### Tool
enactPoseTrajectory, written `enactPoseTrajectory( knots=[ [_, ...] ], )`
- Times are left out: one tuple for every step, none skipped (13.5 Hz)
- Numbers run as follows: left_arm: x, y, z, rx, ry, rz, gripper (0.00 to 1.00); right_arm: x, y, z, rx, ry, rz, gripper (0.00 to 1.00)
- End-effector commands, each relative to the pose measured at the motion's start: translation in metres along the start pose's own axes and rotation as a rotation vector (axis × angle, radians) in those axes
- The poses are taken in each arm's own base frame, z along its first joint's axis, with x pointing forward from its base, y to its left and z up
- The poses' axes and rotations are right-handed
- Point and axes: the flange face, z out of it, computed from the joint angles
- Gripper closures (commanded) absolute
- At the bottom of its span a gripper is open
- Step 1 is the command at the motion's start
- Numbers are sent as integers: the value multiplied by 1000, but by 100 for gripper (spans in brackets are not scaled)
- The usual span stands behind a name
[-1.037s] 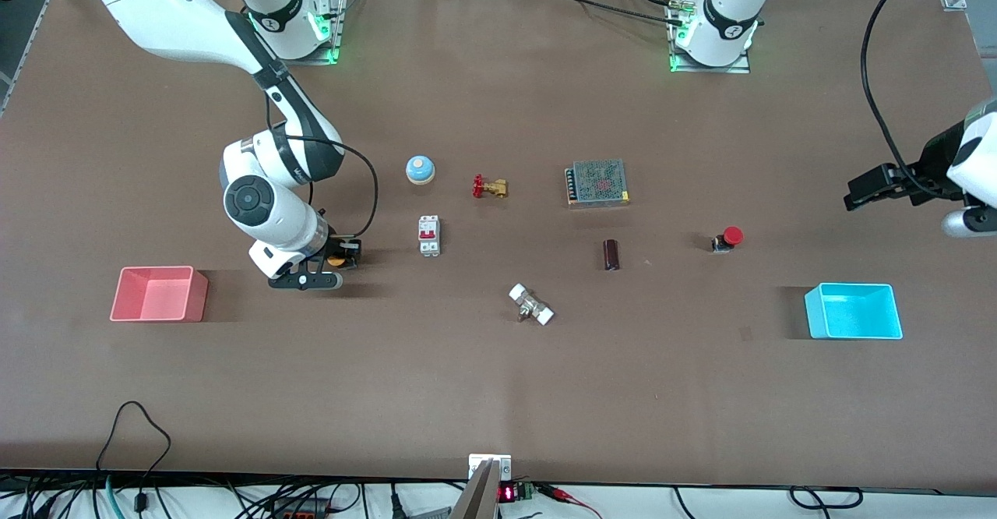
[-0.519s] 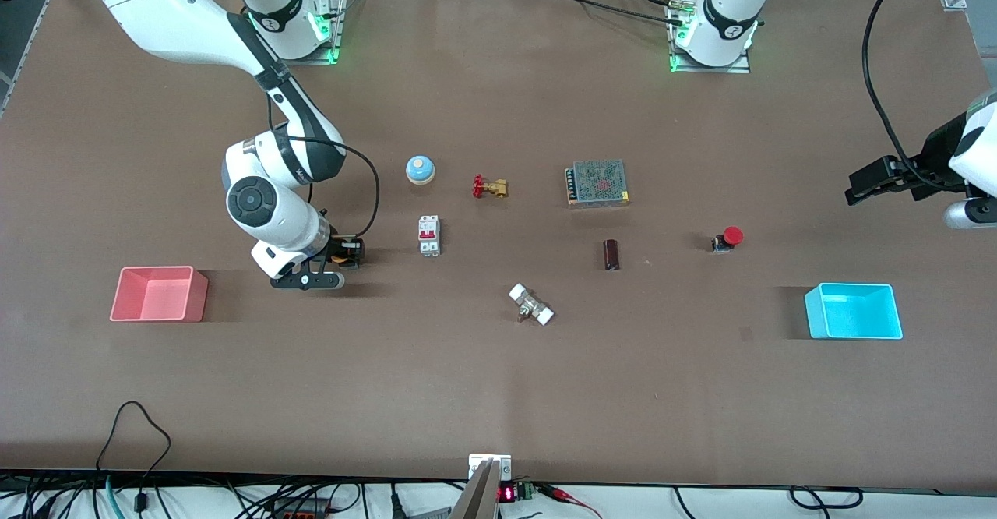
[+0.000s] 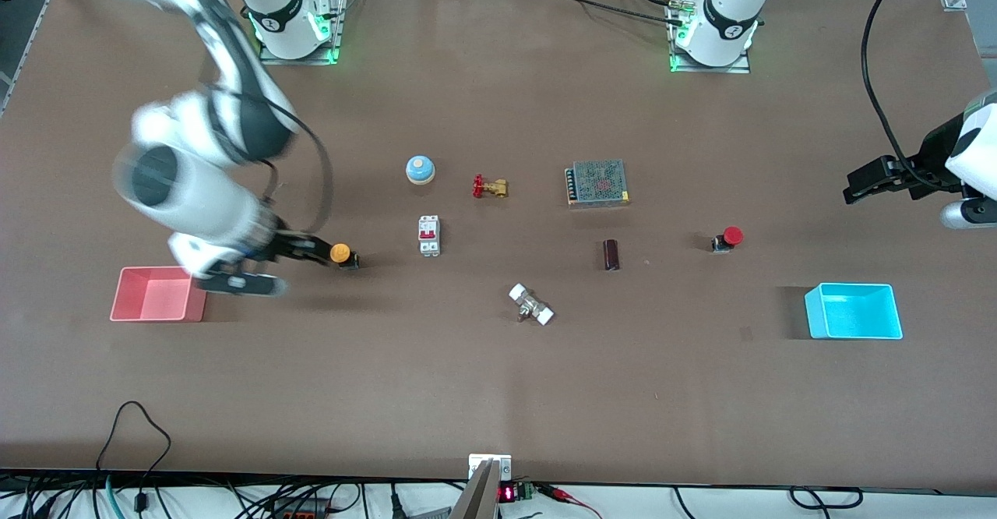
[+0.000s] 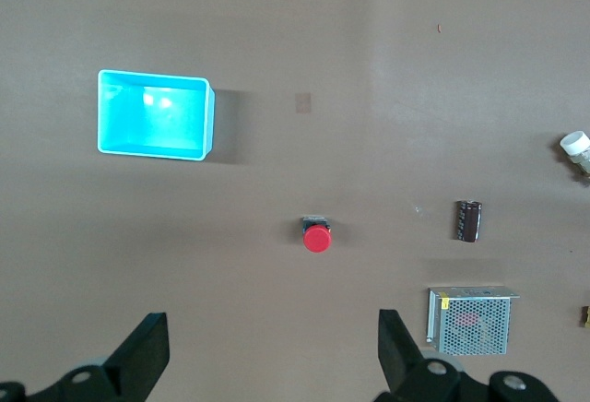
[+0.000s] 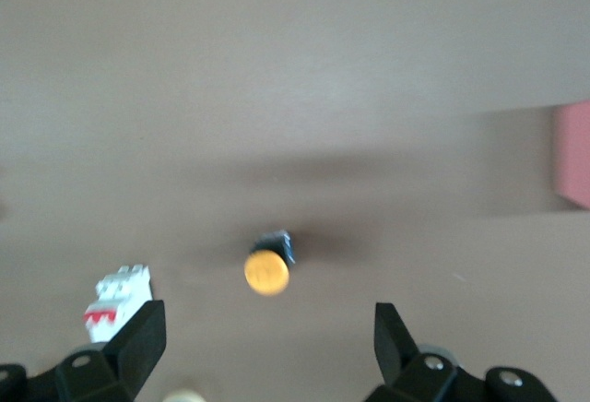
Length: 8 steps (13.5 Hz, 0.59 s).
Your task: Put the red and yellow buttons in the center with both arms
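Brown tabletop: right gripper (image 5: 263, 365), fingers apart, has lifted off the yellow button (image 3: 340, 253) ungrasped; left gripper (image 4: 267, 370) waits spread above the red button (image 4: 316, 237).

Right hand (image 3: 300, 252) blurred — perhaps open.

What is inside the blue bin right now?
Nothing shows inside the blue bin: the front and left wrist views show only its bare floor and walls. The red button sits on the table outside it.
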Motion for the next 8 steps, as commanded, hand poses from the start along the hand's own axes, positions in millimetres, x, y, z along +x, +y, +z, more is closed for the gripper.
enactPoseTrajectory(
  knots=[
    [-10, -2, -3, -1, -3, 20, 0, -10, 59, -81, -10, 14, 20, 0],
    [-9, -2, -2, -1, -3, 20, 0, -17, 81, -102, -21, 25, 58, 0],
    [-9, -3, -2, -1, -3, 19, 0, -25, 101, -124, -40, 40, 85, 0],
    [-10, -1, -3, -1, 0, 22, 0, -33, 107, -132, -49, 18, 96, 0],
    [-11, 0, -6, 0, 4, 23, 0, -39, 109, -136, -55, 2, 108, 0],
    [-12, 0, -7, 0, 6, 23, 0, -40, 110, -136, -56, -2, 109, 0],
    [-12, -1, -7, 0, 4, 22, 0, -40, 112, -135, -56, -7, 109, 0],
    [-13, 0, -7, 0, 4, 23, 0, -41, 104, -135, -59, -6, 94, 0]
  ],
)
